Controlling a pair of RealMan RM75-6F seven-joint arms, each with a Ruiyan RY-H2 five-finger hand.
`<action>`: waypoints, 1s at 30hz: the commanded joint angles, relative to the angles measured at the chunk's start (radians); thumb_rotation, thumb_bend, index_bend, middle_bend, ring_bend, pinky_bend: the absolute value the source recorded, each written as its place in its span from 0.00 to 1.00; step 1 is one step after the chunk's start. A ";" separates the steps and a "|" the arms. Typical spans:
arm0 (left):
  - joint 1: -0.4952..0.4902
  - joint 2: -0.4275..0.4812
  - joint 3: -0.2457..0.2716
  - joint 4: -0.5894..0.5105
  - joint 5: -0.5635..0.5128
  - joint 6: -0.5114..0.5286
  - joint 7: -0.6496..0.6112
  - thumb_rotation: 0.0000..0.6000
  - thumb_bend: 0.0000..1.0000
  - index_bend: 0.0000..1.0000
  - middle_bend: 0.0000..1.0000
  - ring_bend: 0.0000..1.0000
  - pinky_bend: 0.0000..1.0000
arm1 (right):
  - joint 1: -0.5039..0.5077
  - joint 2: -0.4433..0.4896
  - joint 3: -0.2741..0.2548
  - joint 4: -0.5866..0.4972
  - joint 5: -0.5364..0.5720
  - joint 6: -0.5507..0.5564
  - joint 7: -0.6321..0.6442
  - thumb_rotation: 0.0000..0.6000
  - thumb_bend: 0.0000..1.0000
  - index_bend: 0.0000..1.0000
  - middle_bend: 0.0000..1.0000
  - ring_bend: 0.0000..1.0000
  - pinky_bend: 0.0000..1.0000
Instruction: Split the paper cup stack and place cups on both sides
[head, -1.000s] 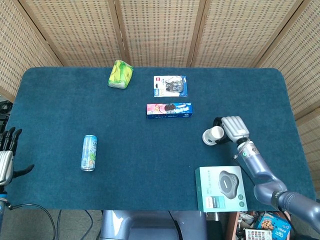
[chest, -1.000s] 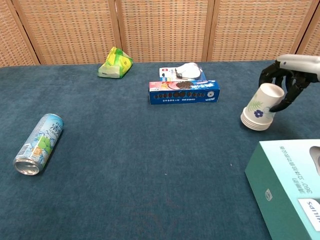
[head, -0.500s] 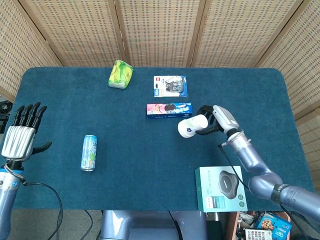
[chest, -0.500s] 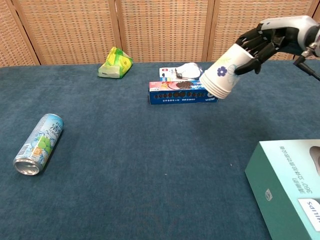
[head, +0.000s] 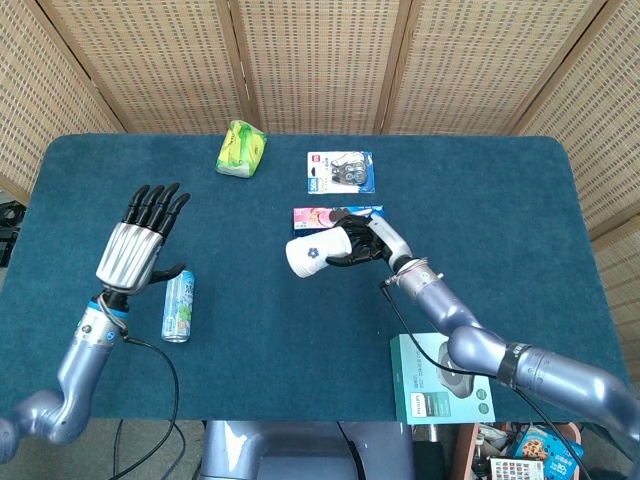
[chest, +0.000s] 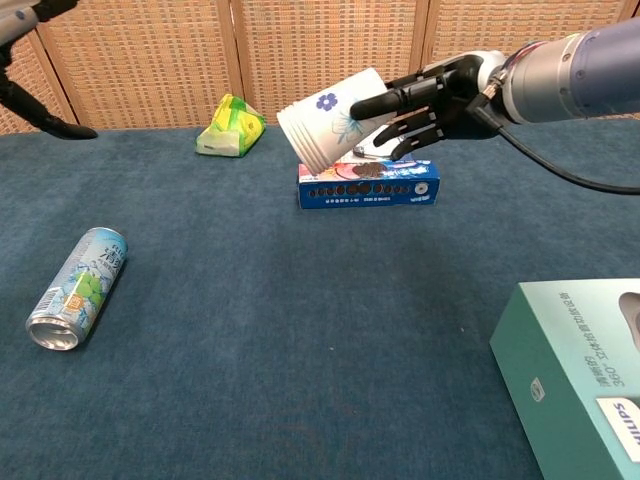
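Note:
My right hand (head: 362, 243) (chest: 425, 98) grips the stack of white paper cups (head: 314, 254) (chest: 328, 125) with blue flower prints. It holds the stack tilted in the air above the middle of the table, mouth pointing left. My left hand (head: 138, 248) is raised over the left side of the table with fingers spread and nothing in it. In the chest view only a fingertip (chest: 62, 129) and a bit of that hand show at the top left corner.
A drink can (head: 178, 305) (chest: 74, 288) lies on its side at the left. A blue biscuit box (head: 337, 217) (chest: 367, 184), a blister pack (head: 341, 172) and a yellow-green packet (head: 241, 149) (chest: 231, 127) lie further back. A teal box (head: 442, 377) (chest: 580, 365) sits at the front right.
My right hand has carried the cup stack up off the table and leftward to the centre. My left hand has risen from the left edge and moved in over the table.

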 joint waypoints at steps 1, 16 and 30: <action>-0.046 -0.064 -0.018 0.047 0.003 -0.006 0.000 1.00 0.05 0.03 0.00 0.00 0.00 | 0.002 -0.008 -0.001 -0.001 0.005 0.010 0.004 1.00 0.39 0.59 0.62 0.51 0.59; -0.187 -0.295 -0.038 0.231 0.084 0.061 -0.094 1.00 0.05 0.40 0.00 0.00 0.00 | -0.021 -0.022 0.002 -0.032 0.000 0.041 0.030 1.00 0.40 0.59 0.62 0.51 0.59; -0.225 -0.364 -0.020 0.302 0.090 0.087 -0.107 1.00 0.09 0.45 0.00 0.00 0.00 | -0.037 -0.018 0.015 -0.038 -0.005 0.036 0.053 1.00 0.40 0.59 0.62 0.51 0.59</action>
